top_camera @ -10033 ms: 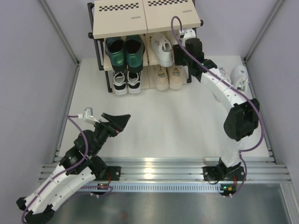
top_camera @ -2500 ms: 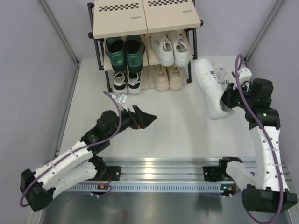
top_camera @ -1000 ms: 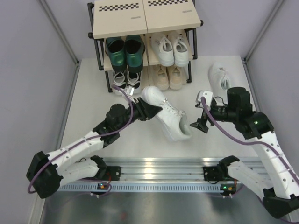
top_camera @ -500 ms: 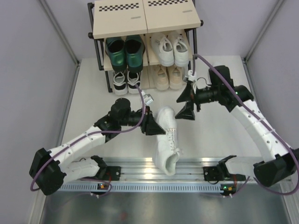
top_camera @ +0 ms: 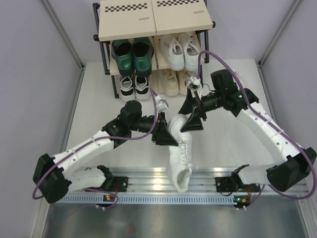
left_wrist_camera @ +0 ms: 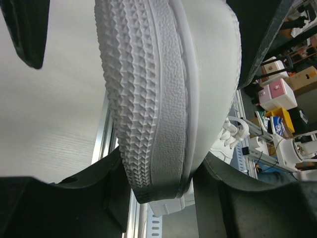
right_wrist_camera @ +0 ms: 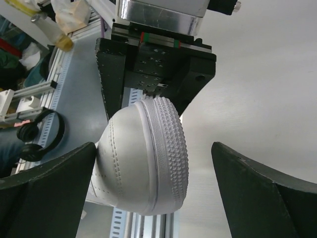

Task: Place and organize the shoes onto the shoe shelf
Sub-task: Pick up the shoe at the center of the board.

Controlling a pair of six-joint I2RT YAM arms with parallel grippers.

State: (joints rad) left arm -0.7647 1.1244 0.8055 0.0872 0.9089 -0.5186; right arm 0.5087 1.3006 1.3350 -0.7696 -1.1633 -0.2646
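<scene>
Shoe shelf (top_camera: 124, 22): stood at the middle of the far edge of the table (top_camera: 94, 99). Its top board was bare. The middle tier carried the green heeled shoes (top_camera: 131, 54) on the left and a pair of white sneakers (top_camera: 181, 49) on the right. The bottom tier carried the black-and-white sneakers (top_camera: 133, 85) and the beige sneakers (top_camera: 173, 84) in the same order.

Loose white sneaker (top_camera: 181, 153): hung in the air at mid-table, toe toward the shelf and heel drooping over the near edge. I saw nothing of its mate.

Left gripper (top_camera: 167, 135): clamped across the forepart of that sneaker, with the tread pinched between its fingers in my left wrist view.

Right gripper (top_camera: 190, 115): spread wide, with nothing in its grasp. Its fingers (right_wrist_camera: 44, 188) flanked the toe cap and touched neither side.

Change noted: half a second before, the right gripper stood off from the toe; now it straddled it. I read this as an air handover back to the right arm, not yet closed. The bare top board looked like the likely berth.
</scene>
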